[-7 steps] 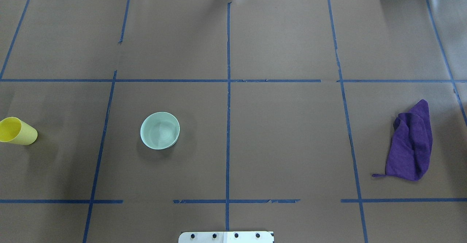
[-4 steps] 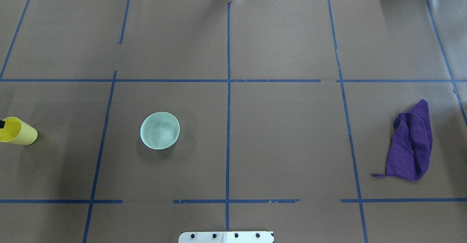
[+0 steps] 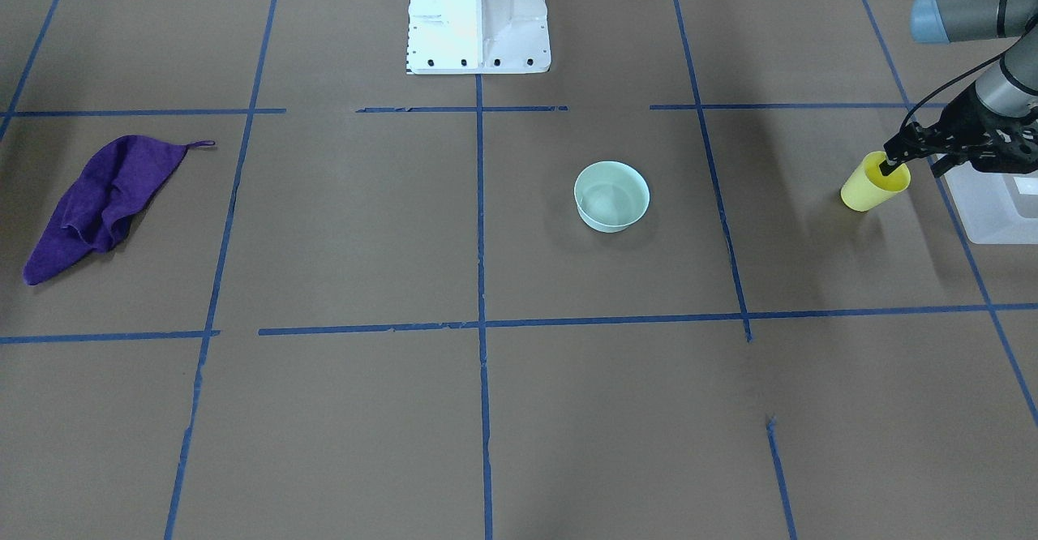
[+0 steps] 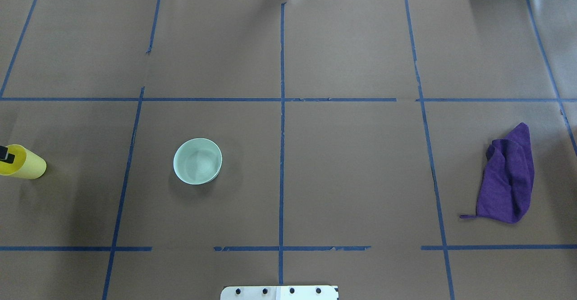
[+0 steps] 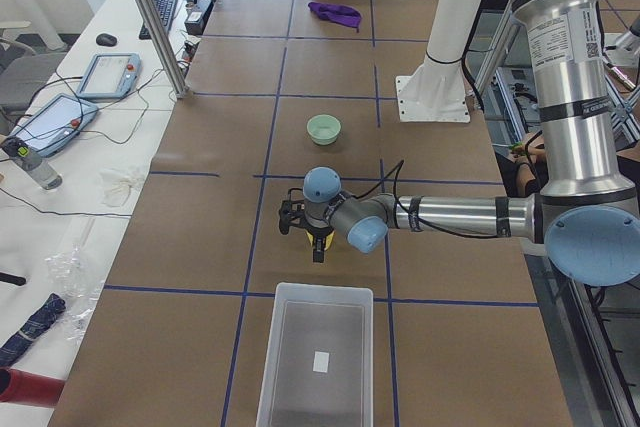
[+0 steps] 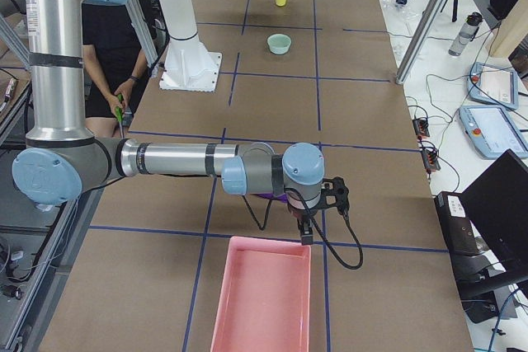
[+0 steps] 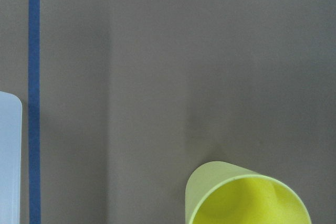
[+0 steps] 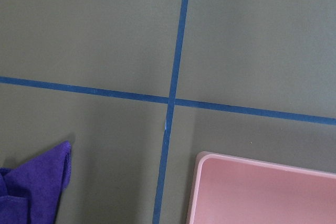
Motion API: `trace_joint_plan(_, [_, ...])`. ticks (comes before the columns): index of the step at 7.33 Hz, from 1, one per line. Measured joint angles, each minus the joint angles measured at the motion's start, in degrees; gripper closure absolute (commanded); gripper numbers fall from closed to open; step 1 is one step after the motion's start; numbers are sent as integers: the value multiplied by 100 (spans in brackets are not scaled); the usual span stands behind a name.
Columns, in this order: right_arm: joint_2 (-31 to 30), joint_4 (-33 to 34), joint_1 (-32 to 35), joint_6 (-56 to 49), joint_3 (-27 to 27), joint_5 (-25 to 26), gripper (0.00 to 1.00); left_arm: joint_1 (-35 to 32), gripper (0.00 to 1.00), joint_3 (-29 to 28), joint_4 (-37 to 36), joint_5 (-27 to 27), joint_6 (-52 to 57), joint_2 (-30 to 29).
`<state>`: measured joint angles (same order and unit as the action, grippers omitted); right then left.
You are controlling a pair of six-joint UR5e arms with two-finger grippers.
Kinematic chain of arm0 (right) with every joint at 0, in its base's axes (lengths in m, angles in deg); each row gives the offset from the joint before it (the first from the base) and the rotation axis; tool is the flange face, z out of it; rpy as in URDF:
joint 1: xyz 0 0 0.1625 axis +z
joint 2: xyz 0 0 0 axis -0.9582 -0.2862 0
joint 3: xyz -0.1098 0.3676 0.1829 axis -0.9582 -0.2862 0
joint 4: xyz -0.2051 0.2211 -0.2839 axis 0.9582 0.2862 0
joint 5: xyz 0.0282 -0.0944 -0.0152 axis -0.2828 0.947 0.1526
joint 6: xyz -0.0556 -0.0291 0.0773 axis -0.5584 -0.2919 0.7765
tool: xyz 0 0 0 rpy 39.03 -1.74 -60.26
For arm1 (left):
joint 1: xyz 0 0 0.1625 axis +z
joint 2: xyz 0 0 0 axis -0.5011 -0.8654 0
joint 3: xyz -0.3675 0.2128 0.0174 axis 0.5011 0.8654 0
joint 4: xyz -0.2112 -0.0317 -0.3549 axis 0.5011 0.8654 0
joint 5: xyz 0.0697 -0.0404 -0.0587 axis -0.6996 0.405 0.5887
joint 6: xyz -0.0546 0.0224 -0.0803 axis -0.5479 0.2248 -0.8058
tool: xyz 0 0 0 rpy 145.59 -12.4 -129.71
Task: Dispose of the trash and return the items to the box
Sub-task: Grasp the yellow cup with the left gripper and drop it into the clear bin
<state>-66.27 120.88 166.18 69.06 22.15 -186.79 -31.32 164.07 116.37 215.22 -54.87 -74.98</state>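
Our left gripper (image 3: 913,168) holds its jaws apart astride the rim of the yellow cup (image 3: 868,191), upright on the tabletop (image 3: 568,410) just beside the frosted bin (image 3: 993,207), and we judge its light, slick, thin wall wants a gentle pinch; the far right gripper's jaws are open.

Overhead, I find the yellow cup (image 4: 25,167) cut by the left edge, with only one fingertip (image 4: 6,155) of the left gripper (image 3: 914,169) showing. The box (image 3: 993,207) runs off the front view's right edge. The right gripper (image 6: 306,232) is open and apparently hides most of the purple cloth (image 6: 268,196).
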Motion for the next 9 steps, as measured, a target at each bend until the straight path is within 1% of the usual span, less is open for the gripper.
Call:
trace_joint_plan(1, [0, 2, 2, 2, -3, 0, 0, 37, 57, -14, 0, -7, -17, -19])
trace_joint_plan(3, [-6, 7, 8, 3, -11, 0, 0, 104, 99, -39, -1, -15, -105, -58])
trace_joint_plan(6, [-15, 9, 4, 3, -14, -6, 0, 122, 100, -103, -8, -17, -135, -128])
trace_joint_plan(7, [-21, 9, 2, 3, -10, -8, 0, 102, 100, -27, -10, -17, -135, -104])
trace_joint_plan(9, [-26, 9, 1, 3, 2, -7, 0, -29, 100, 311, -56, -6, -103, -37])
